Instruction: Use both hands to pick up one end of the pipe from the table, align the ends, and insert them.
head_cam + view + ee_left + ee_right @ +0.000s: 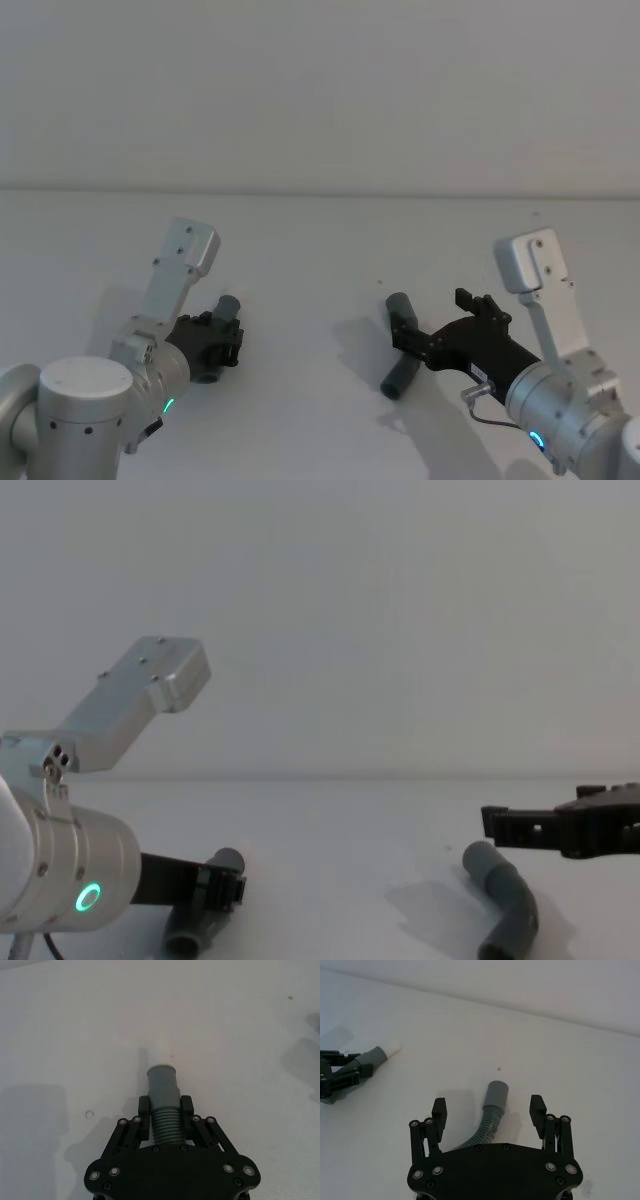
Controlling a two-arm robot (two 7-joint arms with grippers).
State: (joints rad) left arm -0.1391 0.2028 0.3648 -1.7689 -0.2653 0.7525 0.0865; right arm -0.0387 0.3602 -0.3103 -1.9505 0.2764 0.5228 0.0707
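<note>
The white table (300,260) runs back to a white wall. The left arm (95,395), with a green ring light, reaches in from the near left. The right arm (565,400) reaches in from the near right.

The left gripper (165,1110) is clamped shut on the ribs of the left hose piece (166,1127), just behind its grey cuff (162,1082). The cuff points toward the far side of the table. A short white spigot (162,1052) sticks out of the cuff.

The right gripper (489,1110) is spread wide and holds nothing. Its two fingers (440,1110) stand on either side of the right hose piece (487,1127), each clear of it. This bent, ribbed, dark grey piece lies on the table at centre right. Its plain grey cuff (497,1092) is at the far end, just beyond the fingertips.

The two hose pieces lie well apart.
</note>
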